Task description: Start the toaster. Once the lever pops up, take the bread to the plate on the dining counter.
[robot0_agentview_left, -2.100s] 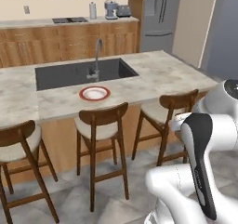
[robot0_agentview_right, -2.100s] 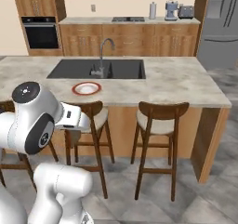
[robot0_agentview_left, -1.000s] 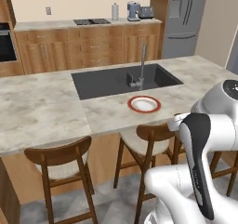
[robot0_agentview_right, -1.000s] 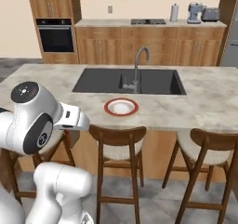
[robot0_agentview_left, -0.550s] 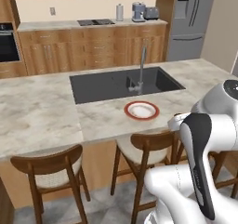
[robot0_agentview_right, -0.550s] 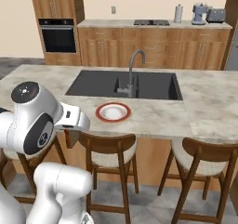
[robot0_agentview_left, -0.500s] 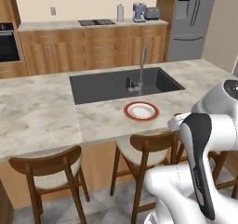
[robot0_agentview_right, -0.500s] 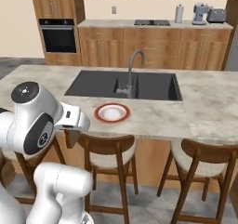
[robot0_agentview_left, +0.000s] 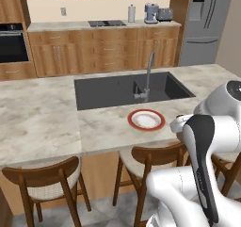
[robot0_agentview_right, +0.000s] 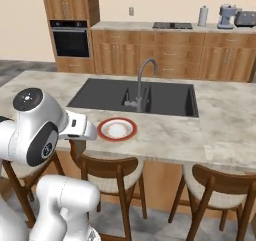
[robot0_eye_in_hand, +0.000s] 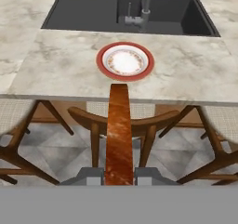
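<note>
Spanning the foreground: the dining counter (robot0_agentview_left: pixel 42 122), a long island with pale marbled top and wooden fronts. Set into it, a dark sink (robot0_agentview_left: pixel 108 90) with a tall grey faucet (robot0_agentview_left: pixel 148 75) at its near edge. Wooden stools (robot0_agentview_right: pixel 112 177) with pale seats tucked under the near side. Behind, along the wall counter: a blue-grey espresso machine (robot0_agentview_left: pixel 150 12), and just beside it the toaster (robot0_agentview_left: pixel 164 14), small, boxy, dark grey and silver.

The plate (robot0_eye_in_hand: pixel 125 62), round, white, red-rimmed, lies on the island top just in front of the faucet, nothing on it.

The gripper (robot0_eye_in_hand: pixel 119 175), held over the stools short of the island's edge, fingers pinching the bread (robot0_eye_in_hand: pixel 118 132), a brown slice seen edge-on, its far end pointing at the plate without reaching it.
</note>
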